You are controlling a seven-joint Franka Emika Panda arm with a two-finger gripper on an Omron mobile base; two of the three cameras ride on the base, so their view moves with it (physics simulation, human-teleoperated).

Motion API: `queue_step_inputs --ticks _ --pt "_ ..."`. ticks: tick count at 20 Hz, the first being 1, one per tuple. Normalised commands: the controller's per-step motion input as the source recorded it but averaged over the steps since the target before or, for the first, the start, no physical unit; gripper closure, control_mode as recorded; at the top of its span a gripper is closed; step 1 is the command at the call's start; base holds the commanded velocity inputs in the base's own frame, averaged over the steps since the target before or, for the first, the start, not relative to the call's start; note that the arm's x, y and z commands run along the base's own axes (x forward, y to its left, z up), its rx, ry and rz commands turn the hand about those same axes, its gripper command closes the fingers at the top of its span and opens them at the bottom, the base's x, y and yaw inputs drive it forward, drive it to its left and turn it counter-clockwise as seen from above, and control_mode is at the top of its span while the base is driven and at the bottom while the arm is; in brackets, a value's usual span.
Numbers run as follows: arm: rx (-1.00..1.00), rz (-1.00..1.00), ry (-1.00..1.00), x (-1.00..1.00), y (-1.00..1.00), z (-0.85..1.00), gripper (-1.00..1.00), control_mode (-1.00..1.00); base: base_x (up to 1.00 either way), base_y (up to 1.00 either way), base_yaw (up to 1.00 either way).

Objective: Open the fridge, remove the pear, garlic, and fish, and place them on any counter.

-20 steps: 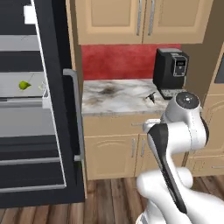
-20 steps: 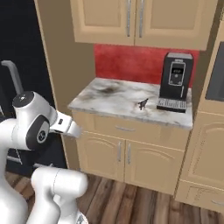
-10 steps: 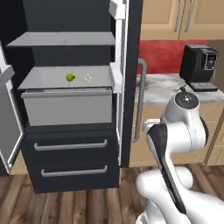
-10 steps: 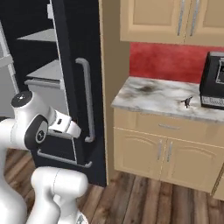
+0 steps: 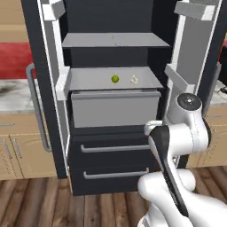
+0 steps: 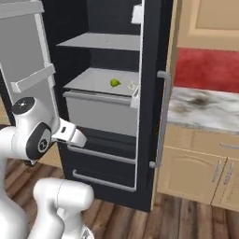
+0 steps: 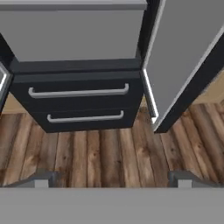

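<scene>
Left base view: the fridge [image 5: 113, 111] stands with both doors swung wide, black outside, pale grey within, two dark drawers [image 5: 115, 164] with grey bar handles at the bottom above a brown plank floor [image 5: 35, 204]. On the grey lower shelf [image 5: 88, 80], over a closed grey bin, sits the pear [image 5: 115, 79], a small round yellow-green fruit, with the garlic [image 5: 134, 80], a small off-white lumpy bulb, just beside it to the right. The marble desk [image 5: 13, 95] lies to the left behind the door, tan cabinets beneath and a red wall panel above.

Right base view: the pear [image 6: 115, 83] and garlic [image 6: 132, 87] rest on the same shelf, near its right side. The desk [image 6: 205, 107] runs to the right of the fridge, white-grey with brown veining.

Hand view: the claw [image 7: 112, 178] is spread wide with nothing between its fingers, hanging over the floor in front of the fridge drawers.
</scene>
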Motion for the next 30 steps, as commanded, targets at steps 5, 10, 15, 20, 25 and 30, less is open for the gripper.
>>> queue_step_inputs --ticks 5,10,15,20,25,30 --pt "0.00 0.00 0.00 0.00 0.00 0.00 -1.00 1.00 0.86 0.36 -0.16" --pt "0.00 0.00 0.00 0.00 0.00 0.00 -1.00 1.00 0.95 0.15 -0.28" --pt "0.00 0.00 0.00 0.00 0.00 0.00 -1.00 1.00 0.87 0.53 -0.28" --pt "0.00 -0.03 0.00 0.07 0.03 0.00 -1.00 -1.00 0.66 0.46 -0.19" --pt "0.02 -0.08 -0.07 0.37 -0.20 0.05 -1.00 -1.00 0.00 0.00 0.00" --pt "0.03 -0.06 -0.04 0.98 -0.40 0.12 -1.00 -1.00 0.00 0.00 0.00"
